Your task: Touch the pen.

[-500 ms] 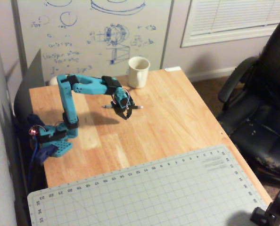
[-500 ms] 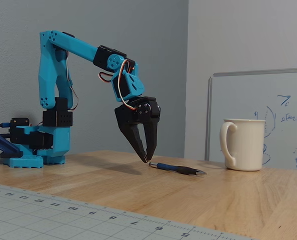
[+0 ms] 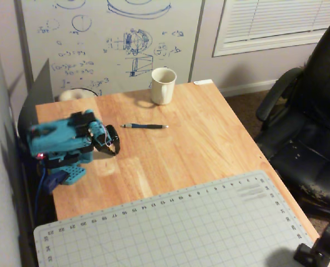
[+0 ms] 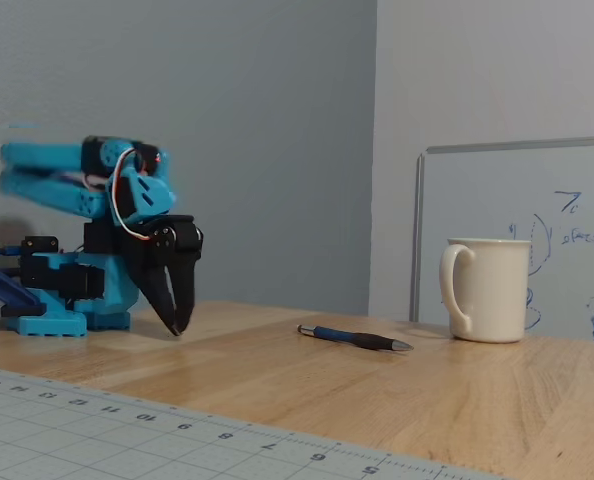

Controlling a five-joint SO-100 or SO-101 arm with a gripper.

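The pen [image 3: 144, 126] lies flat on the wooden table, dark blue-black with a silvery tip; in the fixed view the pen [image 4: 353, 338] lies between the arm and the mug. My gripper [image 3: 114, 146] is black, on a folded blue arm at the table's left. In the fixed view the gripper [image 4: 178, 326] points down with its tips close together just above the table, well left of the pen and not touching it. It holds nothing.
A cream mug [image 3: 163, 85] stands behind the pen near the whiteboard [image 3: 109, 39]; it also shows in the fixed view [image 4: 487, 290]. A grey cutting mat [image 3: 176, 228] covers the table's front. A black office chair [image 3: 309, 128] stands at the right.
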